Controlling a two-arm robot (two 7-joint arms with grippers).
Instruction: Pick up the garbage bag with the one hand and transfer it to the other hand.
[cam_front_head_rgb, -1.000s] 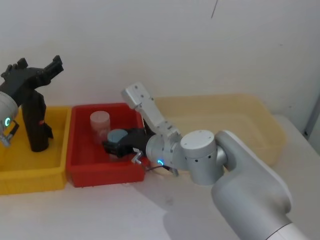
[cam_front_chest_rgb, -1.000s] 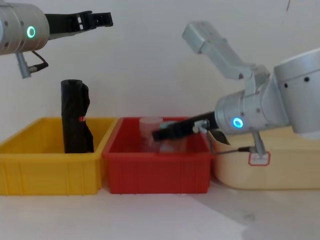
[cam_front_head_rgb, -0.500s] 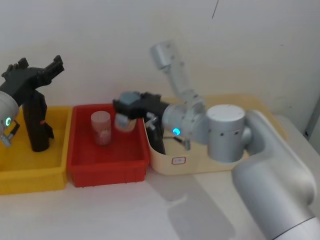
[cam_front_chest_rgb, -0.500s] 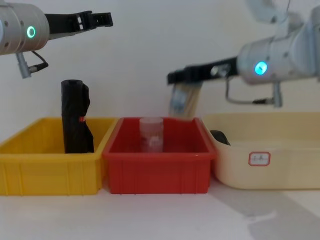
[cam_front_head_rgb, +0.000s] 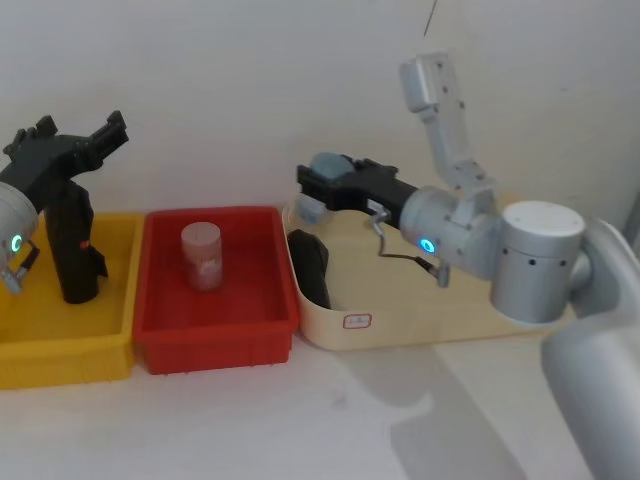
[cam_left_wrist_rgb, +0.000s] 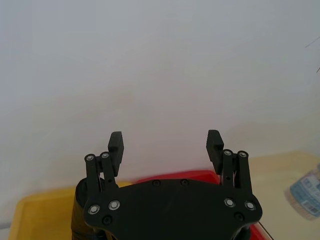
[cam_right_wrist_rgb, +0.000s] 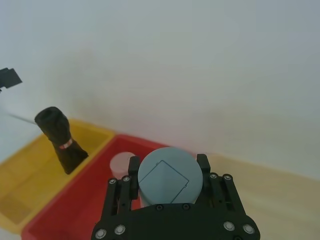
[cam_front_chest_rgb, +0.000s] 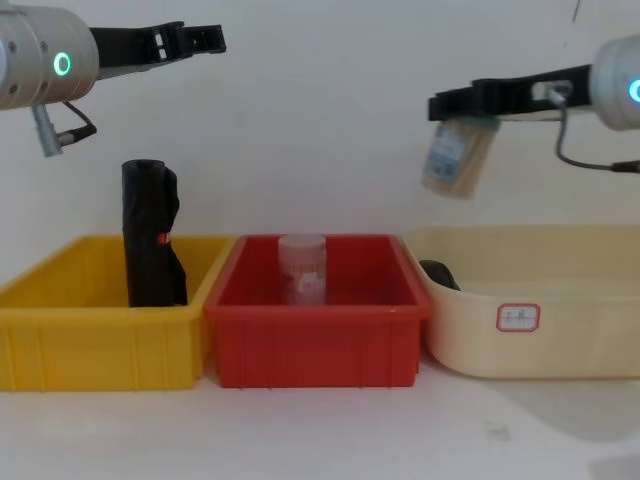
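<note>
Taking the red bin (cam_front_chest_rgb: 315, 340) in the middle of the row as my marker: it is sitting on the table, with a clear plastic jar (cam_front_chest_rgb: 302, 268) standing upright inside it. Touching its left wall, the yellow bin (cam_front_chest_rgb: 95, 345) is holding the garbage bag (cam_front_chest_rgb: 150, 233), a tall black crinkled roll with a small red mark at mid-height, standing upright and rising well above the rim. Nothing is gripping it.

On the other side of the red bin, the beige tub (cam_front_chest_rgb: 560, 320) is sitting just beside it, and a dark rounded thing (cam_front_head_rgb: 310, 265) is lying against the tub's near-left wall; I cannot tell what it is.

High above the yellow bin, the left gripper (cam_front_chest_rgb: 200, 40) is hovering well clear of the bag's top, pointing toward the red bin's side, its fingers (cam_left_wrist_rgb: 116, 145) spread wide with nothing between them.

Above the seam between the red bin and the tub, the right gripper (cam_front_chest_rgb: 465, 103) is clamping a labelled bottle with a grey-blue cap (cam_right_wrist_rgb: 170, 175), the bottle (cam_front_chest_rgb: 458, 155) hanging tilted below the fingers.
</note>
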